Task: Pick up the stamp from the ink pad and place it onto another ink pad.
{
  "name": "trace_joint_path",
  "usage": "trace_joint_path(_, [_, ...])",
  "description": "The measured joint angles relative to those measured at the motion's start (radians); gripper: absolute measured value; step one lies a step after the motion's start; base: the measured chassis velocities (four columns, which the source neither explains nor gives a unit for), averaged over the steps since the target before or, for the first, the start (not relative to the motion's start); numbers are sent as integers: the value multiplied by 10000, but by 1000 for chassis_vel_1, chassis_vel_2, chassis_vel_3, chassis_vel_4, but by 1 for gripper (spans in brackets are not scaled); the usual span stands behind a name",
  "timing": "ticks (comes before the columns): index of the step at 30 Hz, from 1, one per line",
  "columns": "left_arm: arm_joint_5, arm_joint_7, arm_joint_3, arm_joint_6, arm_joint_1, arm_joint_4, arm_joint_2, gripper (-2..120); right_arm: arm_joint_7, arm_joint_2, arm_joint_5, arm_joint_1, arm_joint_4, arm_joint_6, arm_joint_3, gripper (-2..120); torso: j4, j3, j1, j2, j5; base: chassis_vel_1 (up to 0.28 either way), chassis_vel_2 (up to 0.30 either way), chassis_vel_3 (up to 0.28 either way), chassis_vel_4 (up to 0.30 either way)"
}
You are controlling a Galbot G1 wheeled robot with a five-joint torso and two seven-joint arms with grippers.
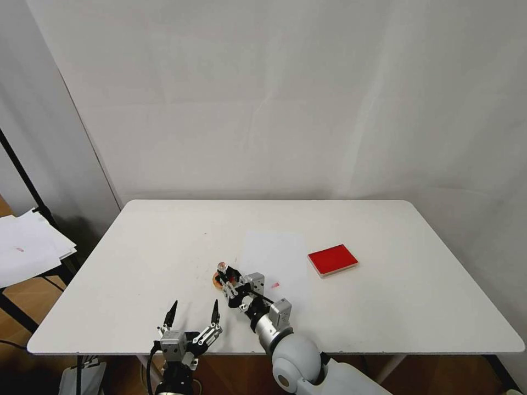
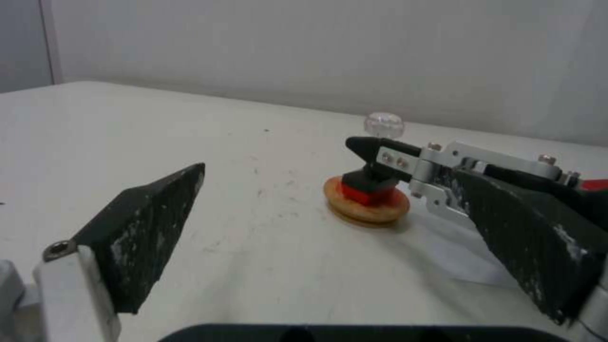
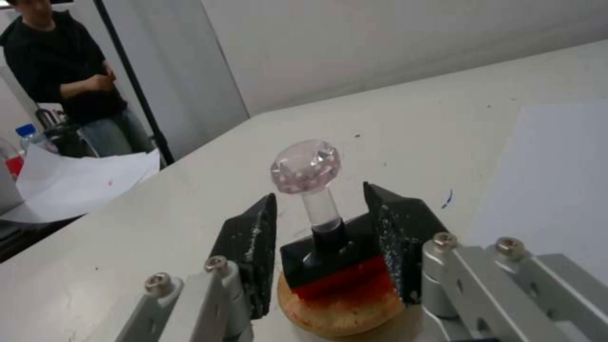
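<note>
So the stamp (image 3: 329, 237) is sitting upright on the round ink pad (image 3: 345, 308), black base down on the orange-red top and the clear faceted knob sticking up. The right gripper (image 3: 323, 242) is down at the pad with a finger on either side of the stamp's base. From the right wrist view the far finger looks pressed against the block, while the near one seems to have a thin sliver of gap (hard to call, honestly), so I can't tell if it's actually clamped or just bracketing it.

The left gripper (image 1: 193, 317) hangs near the front edge of the white table (image 1: 137, 247), just beside the round pad, fingers spread wide with nothing in them.

The red rectangular ink pad (image 1: 332, 260) lies well apart on the robot's right side. A white sheet of paper (image 1: 274, 258) lies flat between the two pads, with a small red mark (image 1: 275, 285) on it.
</note>
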Motion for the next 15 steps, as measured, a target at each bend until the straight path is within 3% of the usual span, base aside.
trace_joint_path(15, [0, 0, 0, 0, 0, 0, 0, 102, 110, -87, 13, -25, 312, -145, 178, 95, 1, 0, 0, 0, 1, 0, 0, 0, 0])
